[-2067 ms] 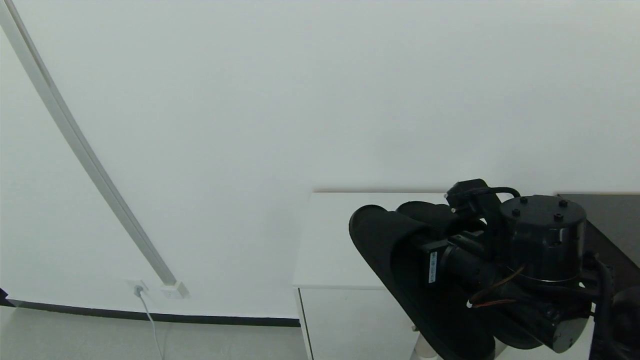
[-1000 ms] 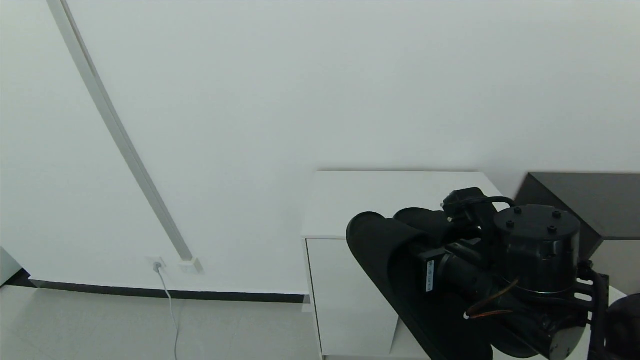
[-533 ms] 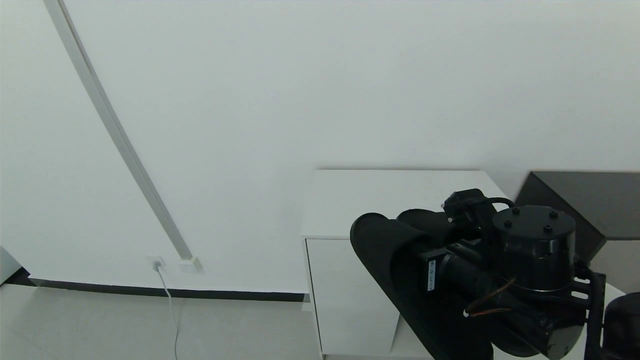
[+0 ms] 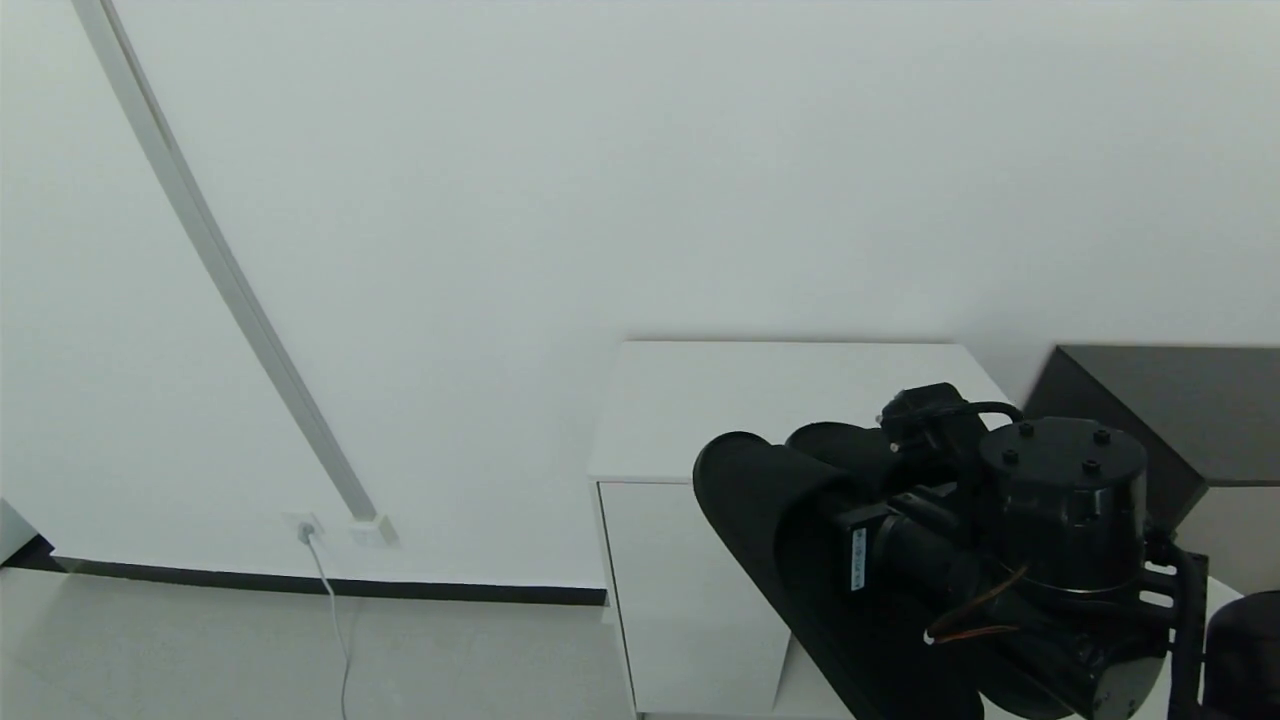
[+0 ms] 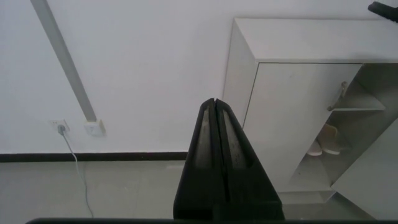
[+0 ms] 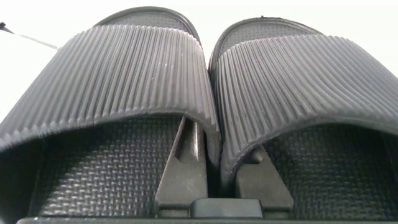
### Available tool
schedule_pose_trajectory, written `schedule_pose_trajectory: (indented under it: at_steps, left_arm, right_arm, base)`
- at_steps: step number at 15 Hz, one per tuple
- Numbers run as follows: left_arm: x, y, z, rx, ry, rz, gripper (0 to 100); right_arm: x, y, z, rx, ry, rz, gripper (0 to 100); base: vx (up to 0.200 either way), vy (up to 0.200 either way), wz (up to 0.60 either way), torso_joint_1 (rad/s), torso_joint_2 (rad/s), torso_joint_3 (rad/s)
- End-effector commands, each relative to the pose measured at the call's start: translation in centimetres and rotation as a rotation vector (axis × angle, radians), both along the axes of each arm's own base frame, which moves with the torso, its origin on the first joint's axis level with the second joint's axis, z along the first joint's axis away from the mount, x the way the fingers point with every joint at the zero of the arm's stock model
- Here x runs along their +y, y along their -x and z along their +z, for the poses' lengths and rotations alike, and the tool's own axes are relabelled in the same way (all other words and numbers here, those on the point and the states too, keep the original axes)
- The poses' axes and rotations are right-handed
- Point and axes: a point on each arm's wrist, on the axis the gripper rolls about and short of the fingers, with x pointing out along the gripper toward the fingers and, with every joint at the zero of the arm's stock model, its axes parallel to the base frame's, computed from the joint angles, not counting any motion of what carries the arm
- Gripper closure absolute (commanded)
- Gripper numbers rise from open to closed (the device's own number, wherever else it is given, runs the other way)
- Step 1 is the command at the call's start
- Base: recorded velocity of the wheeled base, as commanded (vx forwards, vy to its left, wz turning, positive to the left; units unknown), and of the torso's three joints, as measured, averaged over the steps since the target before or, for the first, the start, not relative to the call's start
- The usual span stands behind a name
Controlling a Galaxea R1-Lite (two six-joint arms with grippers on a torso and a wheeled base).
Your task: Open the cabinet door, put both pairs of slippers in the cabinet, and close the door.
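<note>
Still clamped as 0.5 s ago, the right gripper (image 6: pixel 214 149) pinches the black slippers (image 4: pixel 760 490) at 5 o'clock before the cabinet (image 4: pixel 760 400), its label (image 4: pixel 858 560) unreadable, while the left gripper (image 5: pixel 215 106), closed and empty, faces the open cabinet holding 1 beige pair (image 5: pixel 328 140).

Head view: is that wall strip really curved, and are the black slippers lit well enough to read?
Head view: the wall strip bows, though the left wrist view shows it straight, so probably lens distortion; the slippers are a flat dark mass against the white cabinet. Right wrist view: their ribbed straps show clearly under even light.
</note>
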Motion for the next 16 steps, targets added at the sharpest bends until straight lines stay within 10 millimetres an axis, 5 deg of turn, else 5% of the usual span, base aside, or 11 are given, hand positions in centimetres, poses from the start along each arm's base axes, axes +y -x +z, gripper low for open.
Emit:
schedule_pose_trajectory:
  at_steps: [1, 12, 16]
  left_arm:
    - [0.0, -0.01, 0.0, 0.001, 0.001, -0.002, 100]
    - [0.0, -0.01, 0.0, 0.001, 0.001, -0.002, 100]
    - [0.0, -0.01, 0.0, 0.001, 0.001, -0.002, 100]
  right_arm:
    - [0.01, -0.01, -0.12, 0.004, 0.002, 0.0, 100]
    - [0.12, 0.76, -0.74, 0.005, 0.054, 0.033, 100]
    - [0.14, 0.74, -0.79, 0.006, 0.055, 0.033, 100]
  base:
    - [0.0, -0.2, 0.0, 0.012, 0.0, -0.002]
    - [0.0, -0.2, 0.0, 0.001, 0.0, 0.004]
    - [0.0, 0.0, 0.0, 0.0, 0.0, 0.0]
